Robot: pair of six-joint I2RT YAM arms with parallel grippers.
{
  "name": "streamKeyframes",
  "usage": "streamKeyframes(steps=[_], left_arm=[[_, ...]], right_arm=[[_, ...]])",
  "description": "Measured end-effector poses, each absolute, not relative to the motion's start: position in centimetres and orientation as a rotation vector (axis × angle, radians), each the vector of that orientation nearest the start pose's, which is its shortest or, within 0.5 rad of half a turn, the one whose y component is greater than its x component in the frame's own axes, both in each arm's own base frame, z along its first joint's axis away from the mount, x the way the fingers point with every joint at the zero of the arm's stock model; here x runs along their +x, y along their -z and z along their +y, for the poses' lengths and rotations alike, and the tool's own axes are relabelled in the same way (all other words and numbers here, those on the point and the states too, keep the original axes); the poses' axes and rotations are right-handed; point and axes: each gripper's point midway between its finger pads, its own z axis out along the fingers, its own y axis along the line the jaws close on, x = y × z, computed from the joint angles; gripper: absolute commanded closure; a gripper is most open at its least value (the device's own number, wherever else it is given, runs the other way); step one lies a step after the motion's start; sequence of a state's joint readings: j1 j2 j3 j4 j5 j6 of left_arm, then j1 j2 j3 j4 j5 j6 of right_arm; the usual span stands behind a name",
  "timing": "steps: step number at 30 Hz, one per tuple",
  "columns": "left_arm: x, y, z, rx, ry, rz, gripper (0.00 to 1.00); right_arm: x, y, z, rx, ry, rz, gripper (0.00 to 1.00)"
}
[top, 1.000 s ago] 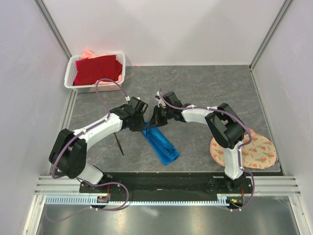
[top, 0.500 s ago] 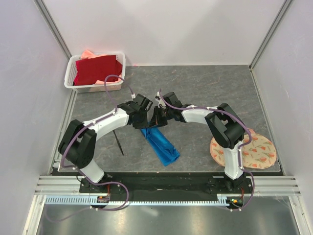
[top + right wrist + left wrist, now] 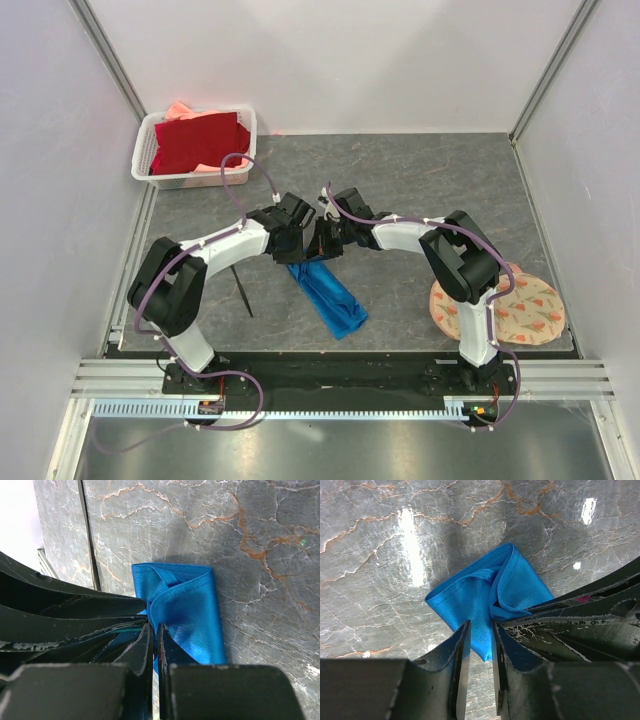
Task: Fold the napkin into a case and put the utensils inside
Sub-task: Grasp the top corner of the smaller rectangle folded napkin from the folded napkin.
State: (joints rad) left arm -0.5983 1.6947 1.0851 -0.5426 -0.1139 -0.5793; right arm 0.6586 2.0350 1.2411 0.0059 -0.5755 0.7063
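The napkin [image 3: 330, 297], glossy royal-blue cloth folded into a narrow strip, lies near the middle of the marbled grey table [image 3: 420, 180]. The right gripper [image 3: 154, 627] is pressed together, pinching a raised fold. The left gripper [image 3: 479, 630] stands slightly spread over a corner. Only the overhead view shows a thin black utensil [image 3: 243, 293] left of the cloth.

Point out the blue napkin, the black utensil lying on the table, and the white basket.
napkin [image 3: 335, 300], top view, middle of the folded strip
utensil [image 3: 243, 293], top view, middle of its shaft
basket [image 3: 185, 181], top view, near wall
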Motion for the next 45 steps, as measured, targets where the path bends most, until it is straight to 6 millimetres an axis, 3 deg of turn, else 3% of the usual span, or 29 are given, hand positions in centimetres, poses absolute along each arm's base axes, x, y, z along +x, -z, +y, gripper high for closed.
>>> streamKeyframes(steps=[14,19,23,26,36,45], left_arm=[[28.9,-3.3,-20.8,0.026,0.17,2.741,0.74],[28.7,-2.5,-20.9,0.04,0.152,2.76,0.91],[28.6,-2.5,-21.1,0.05,0.152,2.76,0.92],[28.6,-2.9,-21.1,0.049,0.163,2.751,0.98],[29.4,-7.0,-21.5,-0.001,0.26,2.647,0.98],[29.0,-6.3,-21.4,-0.039,0.273,2.652,0.98]], right_arm=[[30.2,-4.6,38.2,-0.245,-1.269,2.617,1.0],[30.1,-4.6,38.3,-0.248,-1.28,2.615,1.0],[29.9,-4.7,38.3,-0.255,-1.287,2.607,1.0],[29.7,-4.7,38.1,-0.254,-1.286,2.611,1.0],[29.3,-4.9,38.0,-0.262,-1.308,2.602,1.0],[29.0,-5.0,38.6,-0.252,-1.334,2.593,1.0]])
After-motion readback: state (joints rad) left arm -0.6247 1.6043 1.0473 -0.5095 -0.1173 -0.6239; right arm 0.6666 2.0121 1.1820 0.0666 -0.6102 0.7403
